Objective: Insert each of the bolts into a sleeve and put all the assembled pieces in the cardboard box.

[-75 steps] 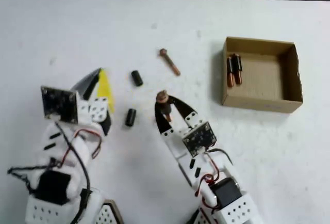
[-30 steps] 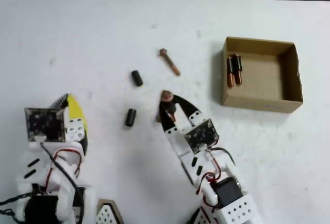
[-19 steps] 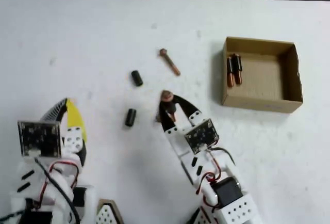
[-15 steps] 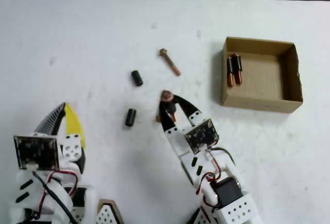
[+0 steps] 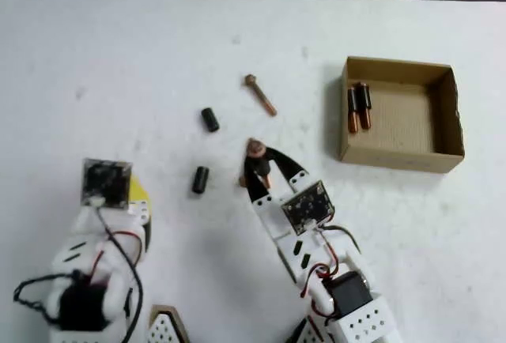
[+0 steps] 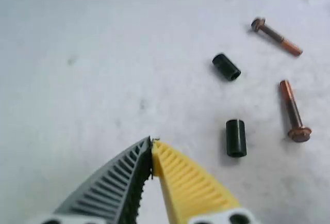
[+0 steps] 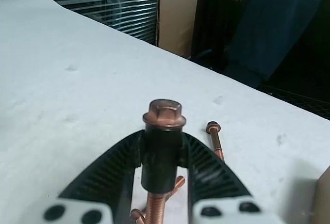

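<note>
right gripper [image 5: 258,167] clamped on upright sleeved bolt [image 5: 254,152], frame centre | left gripper [image 6: 151,144] clenched, empty, lower left | sleeves [image 5: 209,119] and bolt [image 5: 260,95] loose on surface [image 5: 118,58], upper centre | box [image 5: 399,161] right, two pieces [image 5: 358,107] inside

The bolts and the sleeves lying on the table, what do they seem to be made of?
The bolts look like metal with a coppery, slightly shiny finish: threaded shank, flanged hex head. The sleeves are smooth black tubes with a dull sheen; plastic or coated metal, the look leaves it open.
</note>
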`<state>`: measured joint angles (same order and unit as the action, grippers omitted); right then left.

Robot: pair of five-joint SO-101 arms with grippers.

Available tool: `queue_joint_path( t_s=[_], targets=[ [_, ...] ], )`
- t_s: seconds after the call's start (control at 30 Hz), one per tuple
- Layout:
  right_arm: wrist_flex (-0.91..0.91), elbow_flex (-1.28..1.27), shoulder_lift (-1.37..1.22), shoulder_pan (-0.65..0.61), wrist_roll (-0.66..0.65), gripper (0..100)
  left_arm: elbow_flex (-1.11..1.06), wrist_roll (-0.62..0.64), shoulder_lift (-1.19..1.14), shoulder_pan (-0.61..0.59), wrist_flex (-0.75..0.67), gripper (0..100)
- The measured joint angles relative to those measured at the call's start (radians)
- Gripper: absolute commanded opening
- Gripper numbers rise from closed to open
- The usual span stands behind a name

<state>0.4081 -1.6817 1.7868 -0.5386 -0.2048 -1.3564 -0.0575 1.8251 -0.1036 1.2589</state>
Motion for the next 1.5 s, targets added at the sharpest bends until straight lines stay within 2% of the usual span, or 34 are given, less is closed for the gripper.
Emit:
queue_joint_path(
  t_s=[0.13,0.4,0.53,0.67,0.8,0.9,1.13,1.37,1.5],
  targets=[
    [0.000,0.000,0.000,0.005,0.000,1.7,-0.144,0.000,0.000,0.000,-0.052,2],
    [0.000,0.000,0.000,0.054,0.000,1.7,-0.324,0.000,0.000,0.000,-0.061,2],
    [0.000,0.000,0.000,0.054,-0.008,1.7,-0.338,0.002,-0.011,0.000,-0.060,2],
    [0.008,0.000,0.000,0.054,-0.101,1.7,-0.338,0.002,-0.011,0.000,-0.034,2],
    [0.104,0.021,0.000,0.060,-0.149,1.6,-0.338,0.002,-0.011,0.000,0.012,2],
    [0.195,0.052,0.000,0.117,-0.153,1.6,-0.338,0.002,-0.009,0.000,0.018,2],
    [0.361,0.233,0.002,0.347,-0.152,1.6,-0.338,0.002,-0.009,0.000,0.018,2],
    [0.471,0.387,-0.005,0.442,-0.158,1.7,-0.338,0.000,-0.009,0.000,0.018,2],
    [0.526,0.532,-0.121,0.493,-0.158,1.8,-0.338,0.000,-0.009,0.000,0.018,2]
  ],
)
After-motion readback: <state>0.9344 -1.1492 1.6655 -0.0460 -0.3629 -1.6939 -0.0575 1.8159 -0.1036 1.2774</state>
